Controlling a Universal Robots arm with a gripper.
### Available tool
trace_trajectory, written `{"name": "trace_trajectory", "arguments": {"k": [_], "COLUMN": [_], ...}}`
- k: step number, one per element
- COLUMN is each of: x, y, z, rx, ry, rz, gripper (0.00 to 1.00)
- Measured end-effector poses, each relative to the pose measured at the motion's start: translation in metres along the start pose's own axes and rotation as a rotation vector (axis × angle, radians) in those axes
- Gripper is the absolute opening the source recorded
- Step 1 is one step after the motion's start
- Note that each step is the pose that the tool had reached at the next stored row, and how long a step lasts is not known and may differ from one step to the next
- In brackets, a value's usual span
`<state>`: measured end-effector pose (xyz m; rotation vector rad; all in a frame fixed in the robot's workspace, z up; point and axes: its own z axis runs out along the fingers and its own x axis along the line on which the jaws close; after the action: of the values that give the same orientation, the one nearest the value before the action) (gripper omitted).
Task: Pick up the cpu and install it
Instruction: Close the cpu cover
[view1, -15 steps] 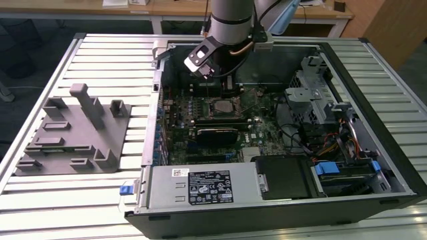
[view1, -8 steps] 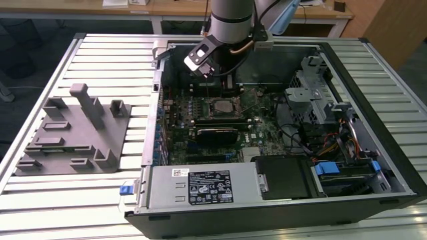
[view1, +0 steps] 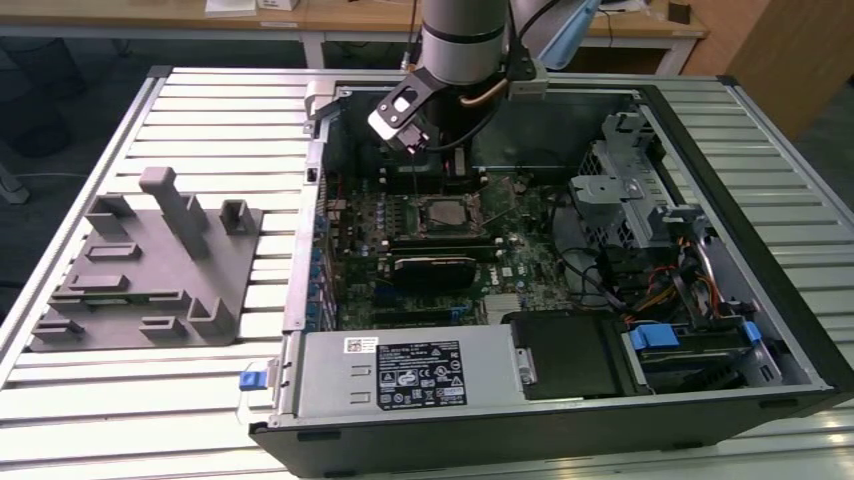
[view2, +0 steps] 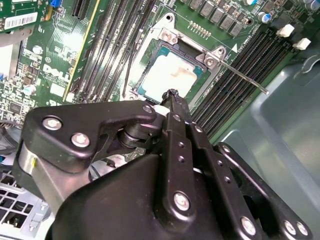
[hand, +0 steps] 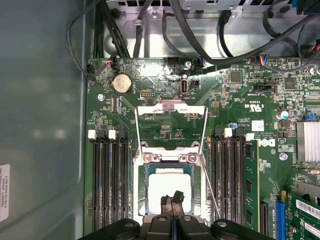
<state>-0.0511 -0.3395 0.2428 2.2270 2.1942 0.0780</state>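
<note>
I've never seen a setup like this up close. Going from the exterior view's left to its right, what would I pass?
Grey plastic tray with upright posts → cpu → metal drive cage → coloured wires.

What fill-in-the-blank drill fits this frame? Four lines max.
1. The cpu lies in the ____ on the motherboard.
2. The load plate beside it is flipped ____.
3. The shut gripper hangs right above the ____.
4. In the exterior view, the grey tray sits outside the case, on that view's ____.

Missing words: socket; open; cpu; left.
</note>
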Motion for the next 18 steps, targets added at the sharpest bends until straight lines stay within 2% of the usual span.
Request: {"name": "trace_trajectory", "arguments": {"k": [6,18], "x": [0.0001,0.0007], "y": [0.0002,0.0012], "z": [-0.005,-0.027], "rx": [0.0001,0.0], "ry": [-0.0002,0.0], "rz": [0.0,0.0], "gripper": [0.11,0.11]}}
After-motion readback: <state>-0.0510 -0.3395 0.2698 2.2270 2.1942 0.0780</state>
